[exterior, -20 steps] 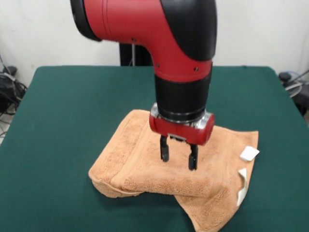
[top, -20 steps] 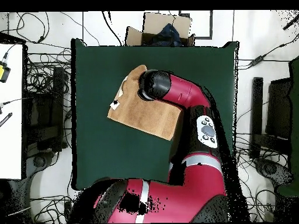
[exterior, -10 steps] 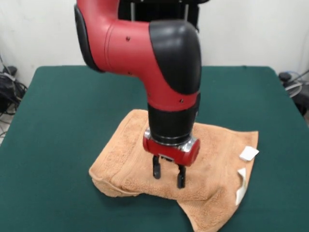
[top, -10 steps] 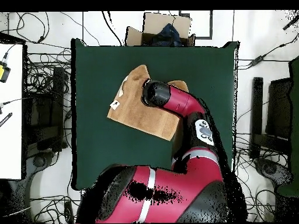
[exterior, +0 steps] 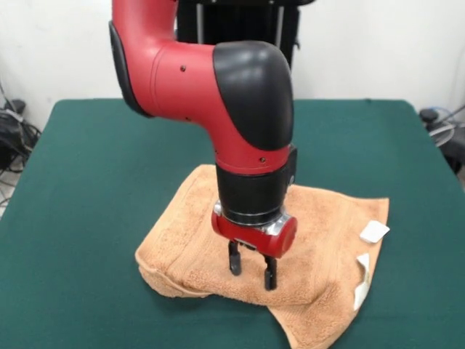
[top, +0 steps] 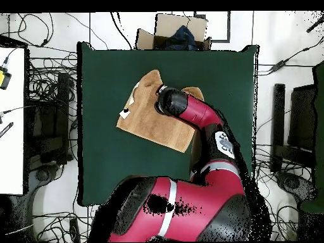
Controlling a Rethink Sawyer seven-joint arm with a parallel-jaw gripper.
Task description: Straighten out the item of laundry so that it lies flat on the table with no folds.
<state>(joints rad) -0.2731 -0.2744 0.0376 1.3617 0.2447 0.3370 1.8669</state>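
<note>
Hovered gripper [exterior: 251, 270] over towel [exterior: 196, 240]'s folded near edge, fingers [exterior: 234, 259] spread and empty; best pinched top layer only, then peeled clear across table [exterior: 94, 160].

The pincer [exterior: 251, 271] hangs open, its tips at the folded towel [exterior: 196, 240] on the table [exterior: 94, 167].

Front view: towel [exterior: 196, 240] near corner cut off by the bottom edge; its middle is hidden behind the arm [exterior: 247, 145]. Overhead view: arm covers the claw entirely and part of the towel [top: 149, 123]. White tags [exterior: 375, 231] too small to read. Worktop [exterior: 87, 182] near edge out of frame.
</note>
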